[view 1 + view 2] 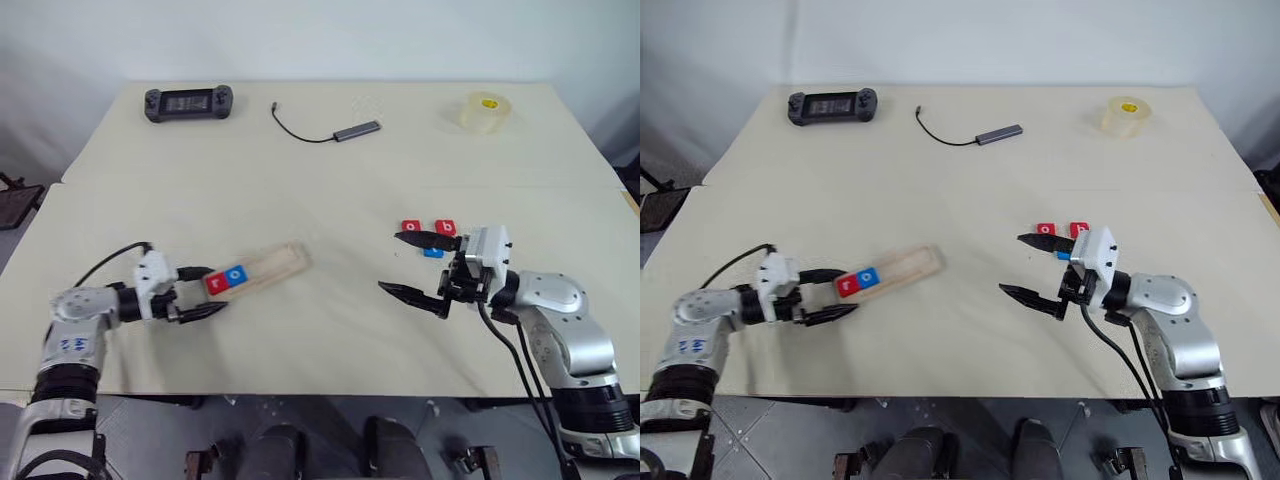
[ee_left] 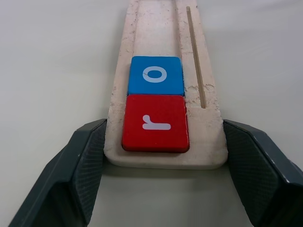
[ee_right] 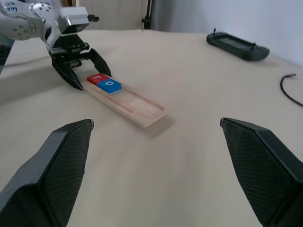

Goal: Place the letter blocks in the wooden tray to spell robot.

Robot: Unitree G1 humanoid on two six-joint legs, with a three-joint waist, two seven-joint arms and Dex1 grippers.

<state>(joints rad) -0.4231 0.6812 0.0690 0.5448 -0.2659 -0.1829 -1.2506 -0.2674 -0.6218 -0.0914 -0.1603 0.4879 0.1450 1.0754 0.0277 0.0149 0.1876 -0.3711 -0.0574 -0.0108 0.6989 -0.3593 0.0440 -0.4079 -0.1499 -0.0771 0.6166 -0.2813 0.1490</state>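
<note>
The wooden tray (image 1: 272, 267) is held slanted just above the table left of centre. At its near end it holds a red "r" block (image 2: 155, 123) and, right beside it, a blue "o" block (image 2: 155, 75). My left gripper (image 1: 213, 290) is shut on that end of the tray, one finger pressed against each long side. Two red blocks (image 1: 411, 227) (image 1: 446, 227) and a blue block (image 1: 433, 252) lie loose at the right. My right gripper (image 1: 390, 262) hovers open beside them with nothing between its fingers; its upper finger partly hides the blue block.
At the table's far side lie a black handheld controller (image 1: 188, 102), a thin cable with a grey adapter (image 1: 356, 130) and a roll of clear tape (image 1: 487, 111). A seam crosses the table between those items and the tray.
</note>
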